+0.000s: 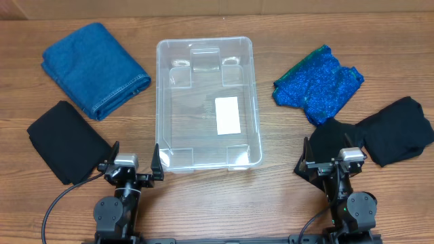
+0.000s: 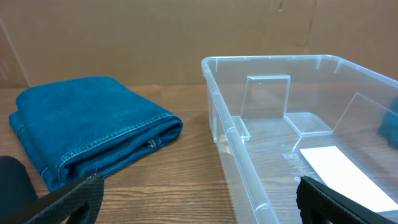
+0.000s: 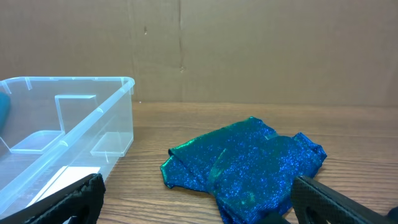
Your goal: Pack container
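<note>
Closest to the robot are 2 tools above the brown wooden bench (image 1: 271,210). The left tool (image 1: 134,154) is wide open and has nothing in it. The right tool (image 1: 329,152) is wide open too, and it has hold of nothing.

The right tool hangs over the near end of the crumpled black cloth on the right (image 1: 397,130). This cloth lies in 2 lumps, and I cannot tell if it is 1 cloth or 2. Beside the left tool, on its left, lies 1 flat folded black cloth (image 1: 64,141).

Next comes 1 clear see-through plastic box with round corners (image 1: 161,102). It sits in the middle of the bench, between the 2 arms and a bit in front of them. Its near left corner is just beside the right finger of the left tool. I cannot tell if they touch. 1 white paper label (image 1: 226,114) shows on the bottom of the box.

Farther back there are 2 blue cloths. 1 thick folded blue jeans cloth (image 1: 95,68) lies left of the box, apart from it. 1 shiny sparkly blue and green cloth (image 1: 319,83) lies in a crumpled heap right of the box, also apart from it.

Farthest away, the wrist views show 1 plain brown cardboard wall (image 2: 124,37).
</note>
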Motion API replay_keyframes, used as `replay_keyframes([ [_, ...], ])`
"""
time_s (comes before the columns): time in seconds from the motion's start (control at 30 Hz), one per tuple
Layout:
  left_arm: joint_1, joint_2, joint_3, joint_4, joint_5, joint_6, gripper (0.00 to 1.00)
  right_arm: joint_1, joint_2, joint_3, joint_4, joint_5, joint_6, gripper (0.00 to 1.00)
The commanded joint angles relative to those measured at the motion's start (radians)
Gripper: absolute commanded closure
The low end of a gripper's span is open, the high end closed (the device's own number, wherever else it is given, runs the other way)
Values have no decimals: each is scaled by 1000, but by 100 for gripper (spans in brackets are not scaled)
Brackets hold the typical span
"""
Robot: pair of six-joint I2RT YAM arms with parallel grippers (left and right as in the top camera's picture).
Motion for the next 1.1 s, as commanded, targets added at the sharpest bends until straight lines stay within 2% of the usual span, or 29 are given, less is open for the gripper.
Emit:
replay_keyframes([
  [0.0, 0, -10, -6, 4, 13, 19, 0, -2, -6, -7, 6, -1, -3, 0],
  [0.97, 0, -10, -6, 4, 14, 18, 0, -2, -6, -7, 6, -2, 9, 0],
  [1.07, 0, -10, -6, 4, 9, -64, 0, -2, -6, -3, 6, 0, 88, 0],
])
